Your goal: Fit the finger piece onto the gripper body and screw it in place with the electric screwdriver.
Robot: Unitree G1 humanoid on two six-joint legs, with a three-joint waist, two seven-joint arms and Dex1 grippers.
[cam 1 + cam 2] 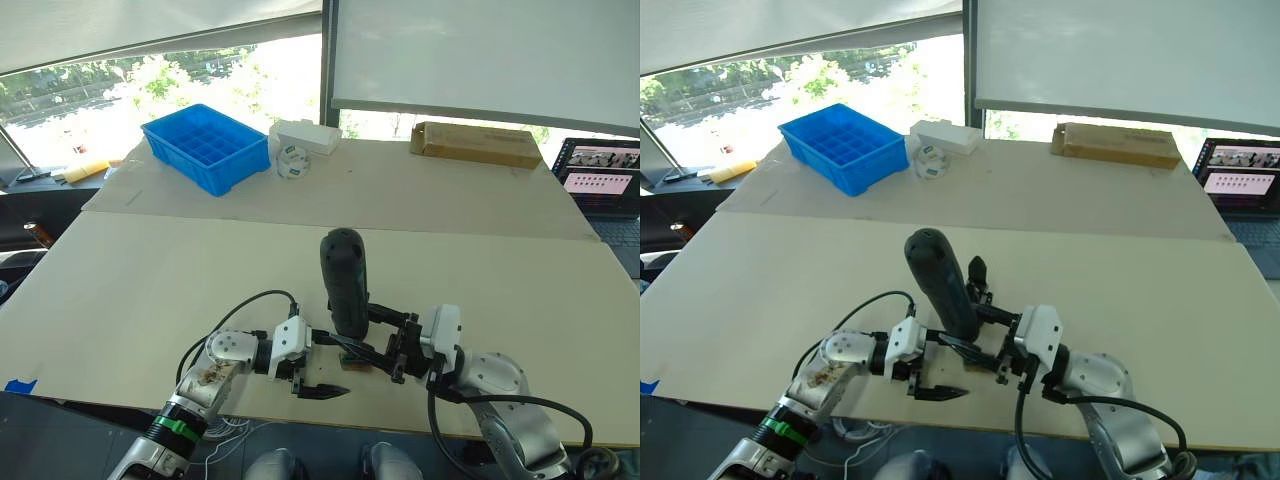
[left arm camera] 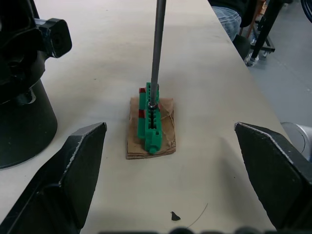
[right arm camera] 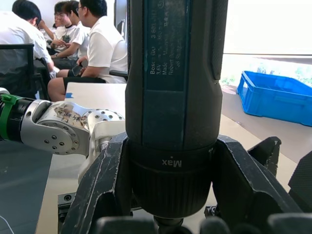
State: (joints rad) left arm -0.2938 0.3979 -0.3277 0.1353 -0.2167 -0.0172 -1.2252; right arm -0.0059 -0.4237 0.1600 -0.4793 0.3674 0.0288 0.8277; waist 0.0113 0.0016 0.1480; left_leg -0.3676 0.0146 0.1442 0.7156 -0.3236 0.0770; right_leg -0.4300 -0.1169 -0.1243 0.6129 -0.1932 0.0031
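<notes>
The screwdriver (image 1: 344,281) is a thick black cylinder with a rounded top end, standing nearly upright near the front edge of the table (image 1: 150,280). The right wrist view shows printed lettering down its barrel and the word "Max" on the collar. Its thin metal bit (image 2: 157,48) points down and its tip rests on a green block (image 2: 149,119) lying on a tan pad (image 2: 165,127).

The right gripper (image 3: 168,195) is clamped around the screwdriver's collar, one black finger on each side.

The left gripper (image 2: 180,180) has its two fingers spread wide apart, holding nothing, one on each side of the green block without touching it.

A black object with a round base (image 2: 19,97) stands on the table just beside the left gripper; it cannot be told whether it is the gripper body.

At the far side of the table are a blue tray (image 1: 207,146), a white box (image 1: 305,136) and a cardboard box (image 1: 476,144). A laptop (image 1: 600,180) sits at the far right.
</notes>
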